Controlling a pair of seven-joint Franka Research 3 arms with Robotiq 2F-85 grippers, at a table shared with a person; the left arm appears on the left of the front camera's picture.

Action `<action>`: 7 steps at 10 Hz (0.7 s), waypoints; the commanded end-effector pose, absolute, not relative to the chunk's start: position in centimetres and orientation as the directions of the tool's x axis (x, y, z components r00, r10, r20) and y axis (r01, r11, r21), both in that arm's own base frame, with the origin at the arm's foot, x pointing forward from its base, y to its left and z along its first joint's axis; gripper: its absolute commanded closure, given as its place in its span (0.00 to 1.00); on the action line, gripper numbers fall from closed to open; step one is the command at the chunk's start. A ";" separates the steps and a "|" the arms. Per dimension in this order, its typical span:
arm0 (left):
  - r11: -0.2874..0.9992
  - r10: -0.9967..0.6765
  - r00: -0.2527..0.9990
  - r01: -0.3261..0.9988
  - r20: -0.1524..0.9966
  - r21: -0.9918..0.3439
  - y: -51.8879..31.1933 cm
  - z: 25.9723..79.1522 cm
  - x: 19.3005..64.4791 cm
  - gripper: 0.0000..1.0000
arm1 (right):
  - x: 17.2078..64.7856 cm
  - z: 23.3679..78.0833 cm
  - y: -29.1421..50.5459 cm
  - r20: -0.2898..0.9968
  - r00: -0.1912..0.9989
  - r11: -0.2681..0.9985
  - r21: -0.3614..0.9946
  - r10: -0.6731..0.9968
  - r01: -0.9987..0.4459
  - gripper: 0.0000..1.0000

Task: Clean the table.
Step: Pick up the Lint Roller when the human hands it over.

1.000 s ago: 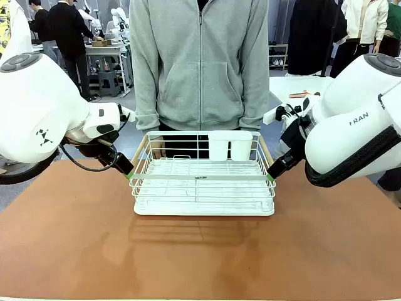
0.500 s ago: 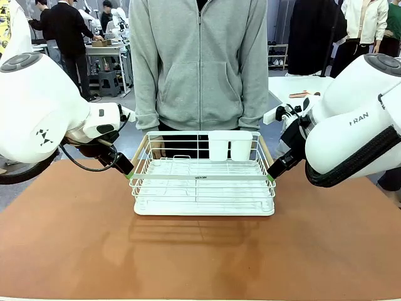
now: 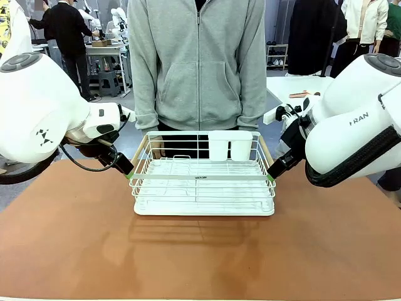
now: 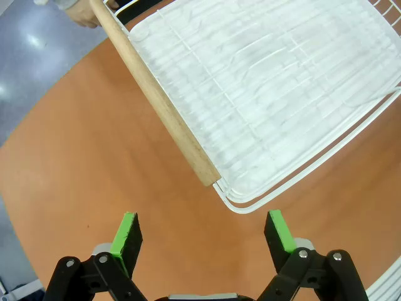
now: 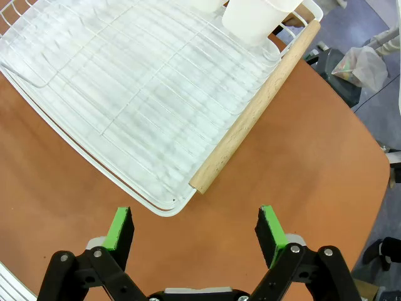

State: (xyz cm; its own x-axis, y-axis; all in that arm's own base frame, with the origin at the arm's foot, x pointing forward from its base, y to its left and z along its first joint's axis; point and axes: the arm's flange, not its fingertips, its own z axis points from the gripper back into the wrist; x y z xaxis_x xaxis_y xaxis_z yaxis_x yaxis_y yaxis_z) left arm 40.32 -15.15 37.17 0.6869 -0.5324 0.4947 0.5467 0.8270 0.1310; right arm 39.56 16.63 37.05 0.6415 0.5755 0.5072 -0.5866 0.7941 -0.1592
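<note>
Count at this moment, all places taken from the dish rack.

One table (image 3: 200, 263), reddish-brown. It lies under the dish rack and spreads out past it on every side.

One dish rack (image 3: 203, 188), white wire over a white tray, standing flat on the table.

Two wooden handles, one along each short side of the rack: the left handle (image 4: 156, 94) and the right handle (image 5: 257, 106).

Two white cups (image 3: 229, 147) stand side by side in the rack's far right corner.

One person (image 3: 199, 63) in a grey zip hoodie stands just behind the rack's far side. In the left wrist view we see one hand (image 4: 78, 11) at the far end of the left handle; we cannot tell whether it grips.

Two grippers:
- The left gripper (image 4: 203, 229) sits just off the rack's near left corner. Its jaws are spread wide, the green pads (image 4: 127, 235) are apart, and there is bare table between them. It touches neither the wire nor the handle.
- The right gripper (image 5: 195, 226) sits just off the rack's near right corner. Its jaws are likewise spread wide with nothing between them. The near end of the right handle lies ahead of the fingertips, apart from them.
</note>
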 end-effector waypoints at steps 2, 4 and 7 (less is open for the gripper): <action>0.829 -0.450 0.743 0.554 0.496 -0.078 -13.4 42.6 41.3 0.00 | 39.7 42.6 15.0 0.556 0.720 0.846 0.054 0.416 -0.531 0.00; 0.806 -0.320 0.797 0.514 0.513 -0.295 -9.5 46.4 41.3 0.00 | 39.6 46.7 11.4 0.546 0.790 0.843 0.253 0.279 -0.474 0.00; 0.610 -0.085 0.861 0.443 0.501 -0.657 -0.7 50.0 40.0 0.00 | 39.2 50.9 5.1 0.471 0.880 0.765 0.545 0.058 -0.342 0.00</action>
